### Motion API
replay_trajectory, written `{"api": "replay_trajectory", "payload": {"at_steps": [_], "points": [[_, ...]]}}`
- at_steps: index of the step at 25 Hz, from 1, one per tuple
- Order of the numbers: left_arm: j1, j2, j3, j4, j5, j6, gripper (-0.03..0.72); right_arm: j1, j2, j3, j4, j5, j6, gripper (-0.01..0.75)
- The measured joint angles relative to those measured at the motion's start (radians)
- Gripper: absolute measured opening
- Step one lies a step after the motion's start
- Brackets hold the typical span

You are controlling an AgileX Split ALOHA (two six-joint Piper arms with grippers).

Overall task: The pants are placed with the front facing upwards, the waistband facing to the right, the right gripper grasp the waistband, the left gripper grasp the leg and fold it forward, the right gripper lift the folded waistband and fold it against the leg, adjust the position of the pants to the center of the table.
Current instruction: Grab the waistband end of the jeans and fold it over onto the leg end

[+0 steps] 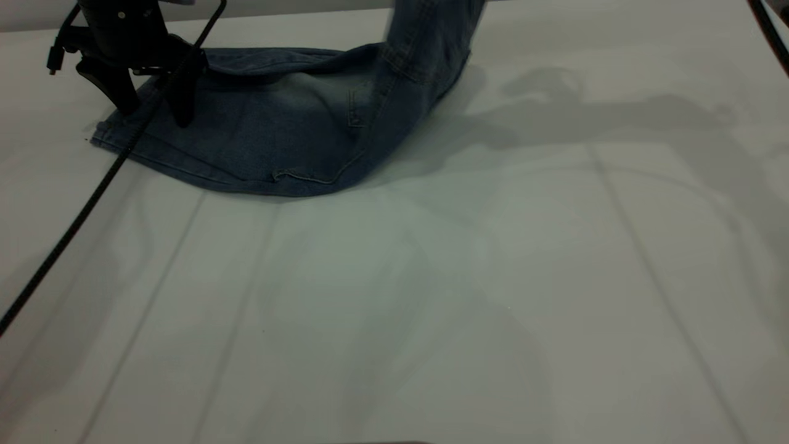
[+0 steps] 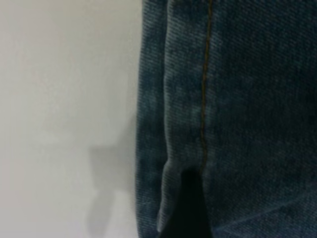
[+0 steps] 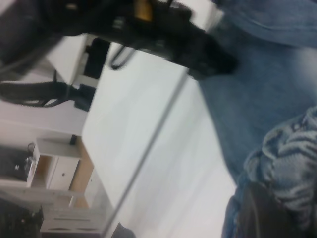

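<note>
Pants (image 1: 277, 132) beneath left claw (image 1: 151, 105)

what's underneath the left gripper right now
The left gripper stands with its fingers down on the leg end of the pants, which lie on the white table. The denim covers the table there, so anything beneath the cloth cannot be seen.

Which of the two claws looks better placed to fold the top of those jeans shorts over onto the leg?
The right gripper: it holds the ruffled denim waistband, raising that end of the short blue denim pants. The left gripper stands at the leg end, on the white table.
</note>
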Motion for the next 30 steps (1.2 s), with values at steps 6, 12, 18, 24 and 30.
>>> {"api": "replay_trajectory", "payload": {"at_steps": [6,12,18,24,30], "points": [[0.0,0.001,-0.002,-0.01,0.002,0.011,0.584,0.109,0.0,-0.129,-0.034,-0.058,0.079,0.04],[-0.027,0.002,-0.003,-0.128,0.0,0.088,0.584,0.162,0.0,-0.15,-0.049,-0.13,0.093,0.04],[-0.086,0.002,-0.003,-0.159,-0.004,0.112,0.584,0.162,0.0,-0.15,-0.048,-0.139,0.103,0.04],[-0.101,-0.028,-0.002,-0.124,0.041,0.109,0.584,0.162,0.0,-0.15,-0.045,-0.143,0.103,0.04],[-0.042,-0.195,-0.001,-0.004,0.091,0.04,0.584,0.162,0.0,-0.15,-0.044,-0.159,0.096,0.04]]}}
